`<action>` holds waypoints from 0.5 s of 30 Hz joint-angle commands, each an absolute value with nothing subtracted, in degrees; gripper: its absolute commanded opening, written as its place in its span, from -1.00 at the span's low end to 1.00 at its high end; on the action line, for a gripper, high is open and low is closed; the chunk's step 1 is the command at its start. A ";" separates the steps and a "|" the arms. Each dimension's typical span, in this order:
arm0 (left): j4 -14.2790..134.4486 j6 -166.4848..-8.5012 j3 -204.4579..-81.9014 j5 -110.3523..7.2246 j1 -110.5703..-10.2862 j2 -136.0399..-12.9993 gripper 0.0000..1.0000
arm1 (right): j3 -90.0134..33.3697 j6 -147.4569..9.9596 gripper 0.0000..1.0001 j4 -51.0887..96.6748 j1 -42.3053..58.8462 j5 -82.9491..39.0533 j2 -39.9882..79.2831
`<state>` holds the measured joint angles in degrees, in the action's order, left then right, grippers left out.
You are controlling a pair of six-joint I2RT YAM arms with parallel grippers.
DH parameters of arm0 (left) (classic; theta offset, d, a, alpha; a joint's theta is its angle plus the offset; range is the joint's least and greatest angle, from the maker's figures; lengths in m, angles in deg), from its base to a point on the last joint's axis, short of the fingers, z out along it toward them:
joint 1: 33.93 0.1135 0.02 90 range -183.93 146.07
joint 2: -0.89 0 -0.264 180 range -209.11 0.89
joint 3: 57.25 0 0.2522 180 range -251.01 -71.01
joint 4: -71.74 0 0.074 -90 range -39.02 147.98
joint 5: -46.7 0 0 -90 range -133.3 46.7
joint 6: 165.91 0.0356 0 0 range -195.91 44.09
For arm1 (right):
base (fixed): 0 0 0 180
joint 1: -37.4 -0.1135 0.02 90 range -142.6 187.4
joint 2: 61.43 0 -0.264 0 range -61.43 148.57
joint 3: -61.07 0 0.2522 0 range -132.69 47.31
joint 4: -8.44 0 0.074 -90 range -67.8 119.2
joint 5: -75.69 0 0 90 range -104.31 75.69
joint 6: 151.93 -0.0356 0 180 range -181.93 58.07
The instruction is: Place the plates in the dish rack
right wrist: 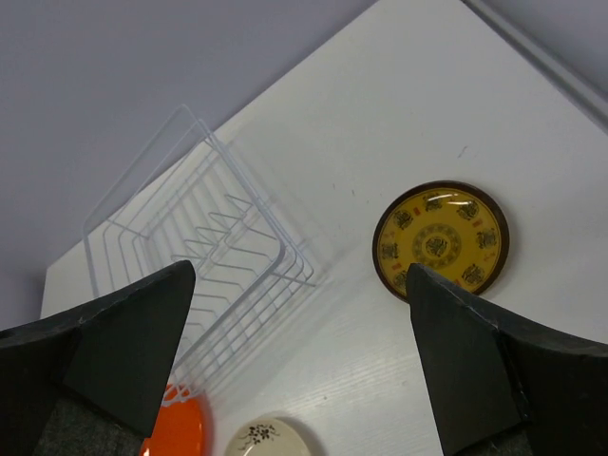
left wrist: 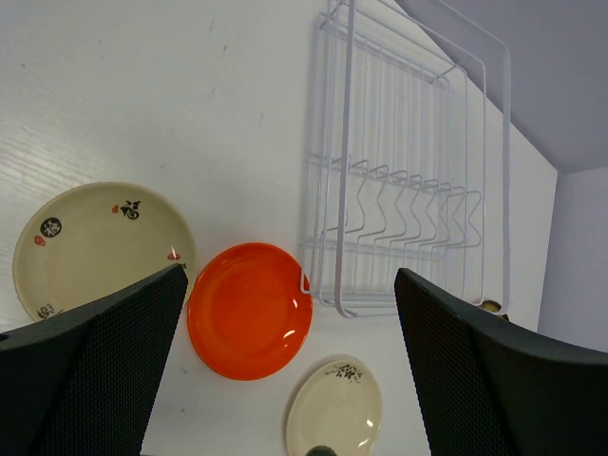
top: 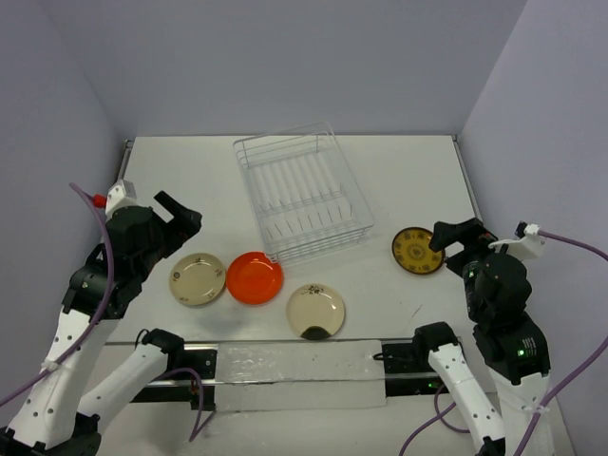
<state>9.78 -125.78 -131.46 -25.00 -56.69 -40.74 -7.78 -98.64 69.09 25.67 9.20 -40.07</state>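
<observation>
Hovering wide open and gripping nothing with the left gripper (top: 177, 218), over the table (top: 190, 171) near a cream plate (top: 198, 278) and the orange-red plate (top: 255, 277) just beside it. Hovering wide open and gripping nothing with the right gripper (top: 456, 237) too, close to the yellow plate (top: 418, 251). Leaving all four plates lying flat on the table, outside the dish rack (top: 302, 195) standing in the middle behind the orange-red plate, with the other cream plate (top: 315, 311) nearest the arms.

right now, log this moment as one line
rack: empty | flat on table: yellow plate, orange plate, left cream plate, near cream plate | left hand: open, empty | right hand: open, empty | loaded: none
</observation>
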 commanded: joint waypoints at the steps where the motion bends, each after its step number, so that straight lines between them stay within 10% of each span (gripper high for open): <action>1: 10.17 -125.40 -133.24 -22.73 -56.43 -39.63 0.99 | -9.55 -97.09 0.99 72.21 25.80 10.84 -40.17; 15: 13.58 -124.23 -128.94 -24.23 -56.43 -40.73 0.99 | -6.30 -98.93 0.99 72.56 25.82 10.30 -23.05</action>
